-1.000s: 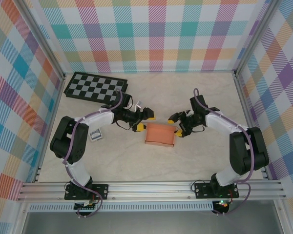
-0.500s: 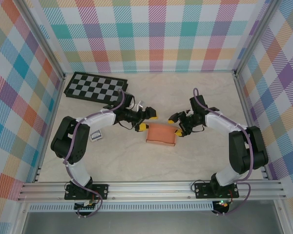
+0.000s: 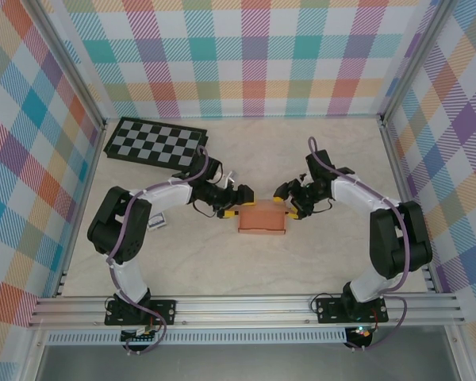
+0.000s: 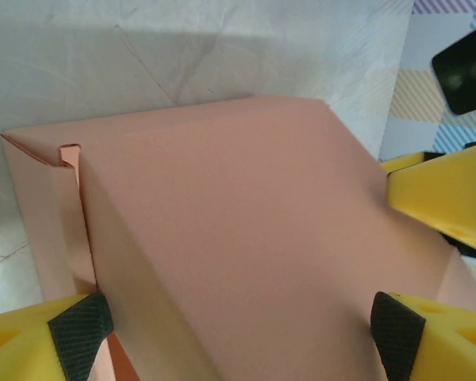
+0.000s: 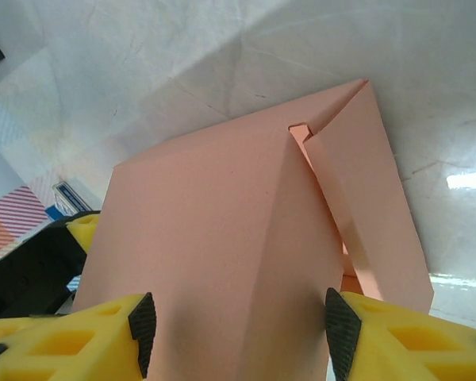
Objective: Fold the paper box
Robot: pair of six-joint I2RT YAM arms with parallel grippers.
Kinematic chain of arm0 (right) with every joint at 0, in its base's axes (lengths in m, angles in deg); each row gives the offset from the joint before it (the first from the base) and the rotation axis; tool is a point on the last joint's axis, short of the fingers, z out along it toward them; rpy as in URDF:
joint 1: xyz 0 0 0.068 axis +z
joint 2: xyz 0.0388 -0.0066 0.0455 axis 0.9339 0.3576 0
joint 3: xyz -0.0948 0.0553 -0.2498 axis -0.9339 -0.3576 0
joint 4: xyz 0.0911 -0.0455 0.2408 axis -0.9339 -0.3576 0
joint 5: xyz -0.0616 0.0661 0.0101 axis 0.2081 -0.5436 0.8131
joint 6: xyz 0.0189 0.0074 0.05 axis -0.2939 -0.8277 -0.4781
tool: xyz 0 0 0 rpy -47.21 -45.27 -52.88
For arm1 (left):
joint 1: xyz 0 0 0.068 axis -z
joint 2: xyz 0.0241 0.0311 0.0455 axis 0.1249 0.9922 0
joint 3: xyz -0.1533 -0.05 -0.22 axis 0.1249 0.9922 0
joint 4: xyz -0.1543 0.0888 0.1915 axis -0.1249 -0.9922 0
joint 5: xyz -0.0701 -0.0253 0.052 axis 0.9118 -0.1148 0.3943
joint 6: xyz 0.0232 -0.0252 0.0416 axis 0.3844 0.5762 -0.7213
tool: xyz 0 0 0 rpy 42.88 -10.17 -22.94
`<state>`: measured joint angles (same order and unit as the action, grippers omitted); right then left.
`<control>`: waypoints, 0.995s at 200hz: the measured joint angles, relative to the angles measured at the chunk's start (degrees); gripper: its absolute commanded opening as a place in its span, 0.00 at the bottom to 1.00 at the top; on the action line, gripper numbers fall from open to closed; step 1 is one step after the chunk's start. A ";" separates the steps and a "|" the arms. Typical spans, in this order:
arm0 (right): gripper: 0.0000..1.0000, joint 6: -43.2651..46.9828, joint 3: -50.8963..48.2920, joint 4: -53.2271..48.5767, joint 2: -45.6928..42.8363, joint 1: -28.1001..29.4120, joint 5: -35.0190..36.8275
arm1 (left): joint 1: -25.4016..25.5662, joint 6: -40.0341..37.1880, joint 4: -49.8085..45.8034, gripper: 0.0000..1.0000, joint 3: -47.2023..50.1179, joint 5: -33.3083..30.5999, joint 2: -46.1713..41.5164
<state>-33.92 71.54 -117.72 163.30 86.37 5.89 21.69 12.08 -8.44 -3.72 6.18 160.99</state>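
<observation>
The paper box lay on the counter between the 2 claws, its left end under the left claw and its right end under the right claw. The left claw stood spread wide, fingers astride the card, likely to steady that end without crushing it. The right claw was narrower, its pads at either side of the card, a side flap just ahead of them. Whether it squeezed I could not tell. Working from opposite ends probably stopped the box sliding while that flap got tucked.
</observation>
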 measured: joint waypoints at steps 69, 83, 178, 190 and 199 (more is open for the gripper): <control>0.63 3.93 0.00 -2.10 0.00 0.04 2.34 | 0.37 -7.50 -4.02 0.86 -1.03 -2.23 -0.24; 0.64 5.01 0.00 -2.75 0.00 0.04 2.99 | 0.37 -8.11 -4.35 0.86 -1.03 -2.62 -0.37; 0.73 13.77 1.49 -6.84 -1.75 0.04 5.79 | 0.37 -7.32 -4.72 0.89 -1.20 -5.09 -0.79; 0.76 13.57 1.46 -6.91 -2.05 0.04 5.95 | 0.37 -7.10 -4.83 0.89 -1.31 -5.55 -0.79; 0.77 12.98 1.46 -6.88 -2.08 0.00 5.90 | 0.37 -6.95 -4.98 0.90 -1.31 -6.10 -0.79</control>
<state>-20.94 73.01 -124.60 161.23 86.37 11.79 22.06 5.13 -13.42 -5.03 0.08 160.20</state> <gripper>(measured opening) 0.756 0.892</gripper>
